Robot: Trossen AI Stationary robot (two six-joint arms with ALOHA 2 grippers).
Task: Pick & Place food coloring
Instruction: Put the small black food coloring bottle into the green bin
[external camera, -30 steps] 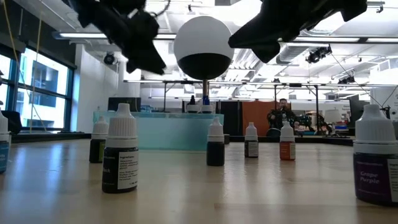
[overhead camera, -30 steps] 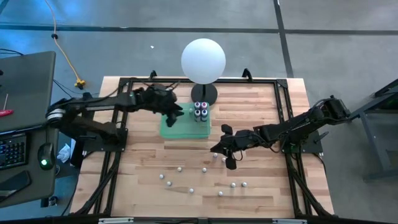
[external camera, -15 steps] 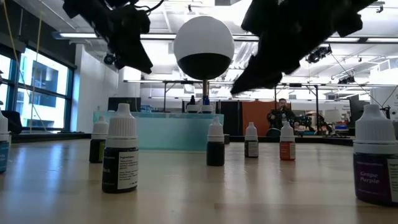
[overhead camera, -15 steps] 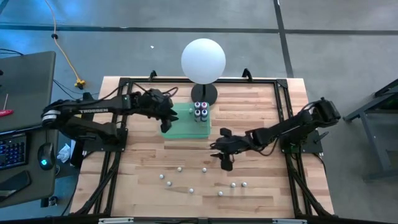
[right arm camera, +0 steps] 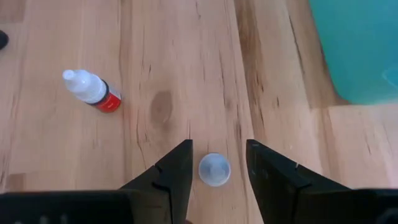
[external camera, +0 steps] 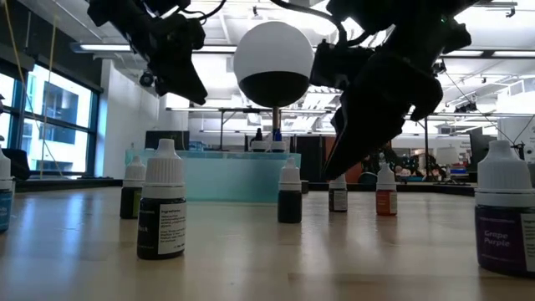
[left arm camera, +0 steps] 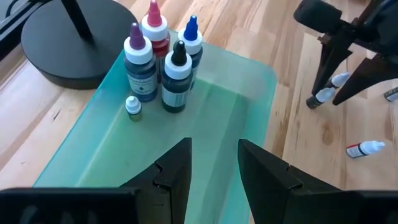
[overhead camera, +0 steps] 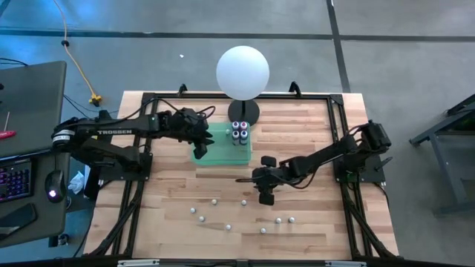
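Observation:
The food coloring bottles are tiny, with white caps. Several stand loose on the wooden table (overhead camera: 297,126), such as one (overhead camera: 243,202) near its middle. Several more stand on the green tray (overhead camera: 219,152) at its far right corner (left arm camera: 158,62). My right gripper (right arm camera: 217,155) is open and tipped down low over the table. Its fingers stand on either side of one upright bottle (right arm camera: 214,169) without touching it. My left gripper (left arm camera: 213,158) hangs open over the tray's left part, with nothing between its fingers.
A white globe lamp (overhead camera: 242,71) on a black base stands at the far edge, just behind the tray. A bottle with a red label (right arm camera: 92,90) stands upright near my right gripper. A black frame (overhead camera: 338,133) runs round the table.
My right gripper has come down toward the table and a little toward its left edge. It has tipped more steeply downward and now stands over an upright bottle. The bottles have not moved.

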